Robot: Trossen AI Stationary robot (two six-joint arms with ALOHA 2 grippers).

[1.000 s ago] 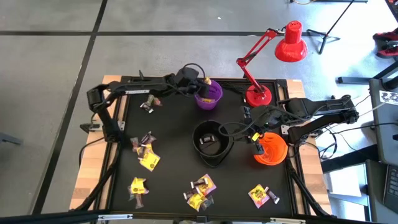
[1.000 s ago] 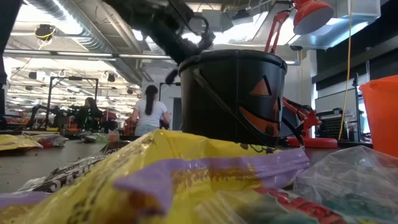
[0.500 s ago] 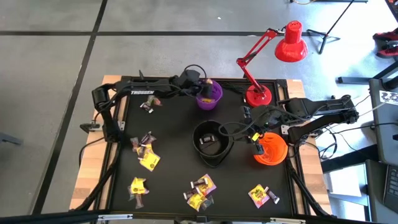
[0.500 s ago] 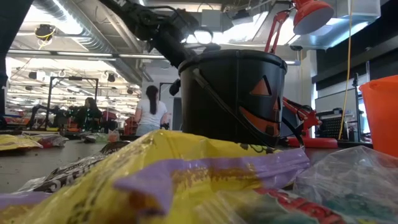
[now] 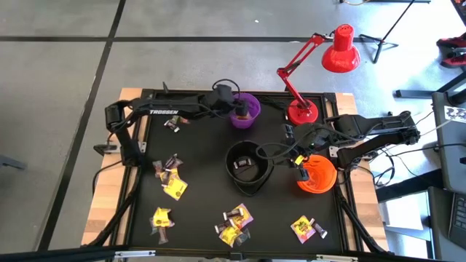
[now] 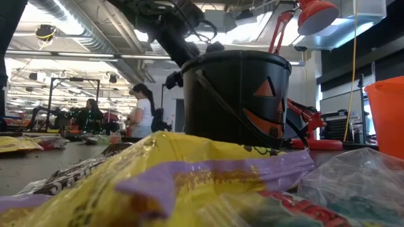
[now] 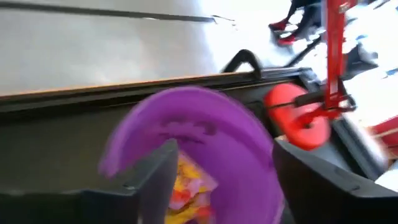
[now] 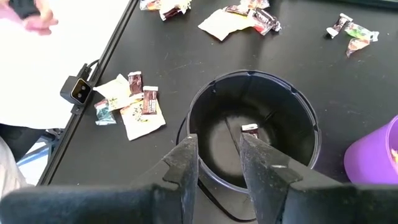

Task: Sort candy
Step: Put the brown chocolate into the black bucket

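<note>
Wrapped candy, yellow and dark, lies in several small heaps on the black mat (image 5: 175, 188) (image 5: 234, 221) (image 5: 306, 228) (image 8: 140, 109). My left gripper (image 7: 230, 180) stands open over the purple bowl (image 5: 246, 110), one finger on either side of its hollow; yellow and red candy (image 7: 186, 186) lies inside. My right gripper (image 8: 219, 163) hangs above the black bowl (image 5: 247, 167), fingers a little apart with nothing between them. One dark candy (image 8: 250, 129) lies on that bowl's floor. In the low view a yellow wrapper (image 6: 189, 183) fills the foreground.
An orange bowl (image 5: 317, 175) stands right of the black bowl, under my right arm. A red desk lamp (image 5: 304, 113) rises at the far right corner, close to the purple bowl. People move in the room behind the table (image 6: 140, 113).
My left arm has swung a little toward the table's near edge, and its wrist has turned, so the gripper now hangs over the purple bowl's hollow instead of its far rim. My right arm has kept still.
</note>
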